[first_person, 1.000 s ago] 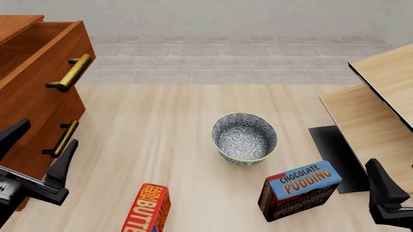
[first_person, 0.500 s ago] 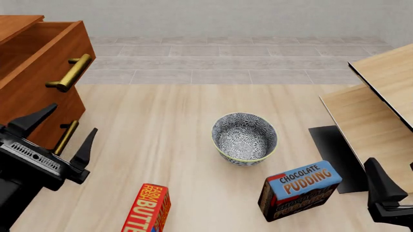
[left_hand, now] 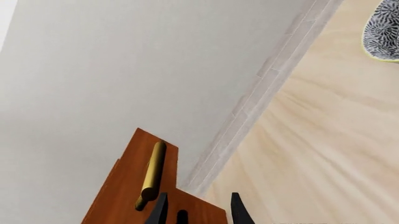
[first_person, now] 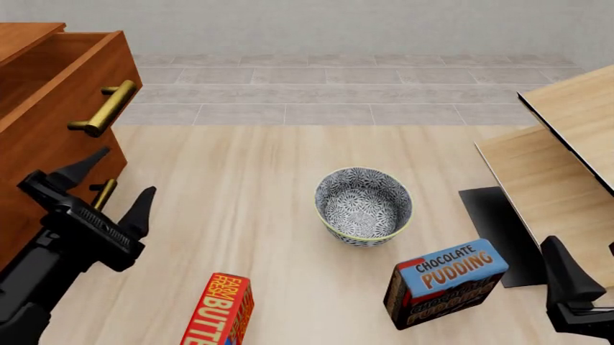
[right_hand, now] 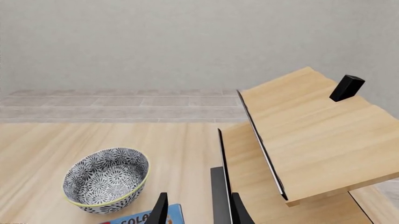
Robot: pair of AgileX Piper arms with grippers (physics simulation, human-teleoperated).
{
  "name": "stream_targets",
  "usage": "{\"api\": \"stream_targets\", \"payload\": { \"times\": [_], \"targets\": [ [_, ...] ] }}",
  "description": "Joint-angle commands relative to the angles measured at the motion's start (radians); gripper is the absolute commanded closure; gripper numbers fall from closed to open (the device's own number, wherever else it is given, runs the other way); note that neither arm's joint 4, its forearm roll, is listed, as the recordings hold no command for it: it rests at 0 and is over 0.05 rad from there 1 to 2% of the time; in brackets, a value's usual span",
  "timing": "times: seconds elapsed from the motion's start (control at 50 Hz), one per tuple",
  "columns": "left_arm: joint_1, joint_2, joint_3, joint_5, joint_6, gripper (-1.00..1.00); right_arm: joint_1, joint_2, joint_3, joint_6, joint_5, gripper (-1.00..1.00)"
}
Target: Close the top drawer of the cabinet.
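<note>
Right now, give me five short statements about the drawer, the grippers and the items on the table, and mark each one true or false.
1. The top drawer of the cabinet stands pulled out. True.
2. The left gripper is clamped on the drawer's brass handle. False: it is open and holds nothing, below that handle and in front of the lower drawer.
3. The patterned bowl holds the chocolate pudding box. False: the bowl is empty and the box sits beside it on the table.
4. A red butter box sits at the near edge of the front view. True.
5. The right gripper grips the bowl. False: it is open, apart from the bowl.
</note>
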Motion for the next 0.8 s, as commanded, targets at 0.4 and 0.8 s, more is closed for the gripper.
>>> {"api": "stream_targets", "payload": {
  "times": [0.4, 0.8],
  "targets": [
    [0.047, 0.053, -0.091, 0.001, 0.128, -1.00, 0.006, 0.000, 0.000, -0.010, 0.008, -1.00],
    [0.095, 0.099, -0.128, -0.021, 0.190, -1.00, 0.008, -0.008, -0.001, -0.010, 0.019, -1.00]
  ]
}}
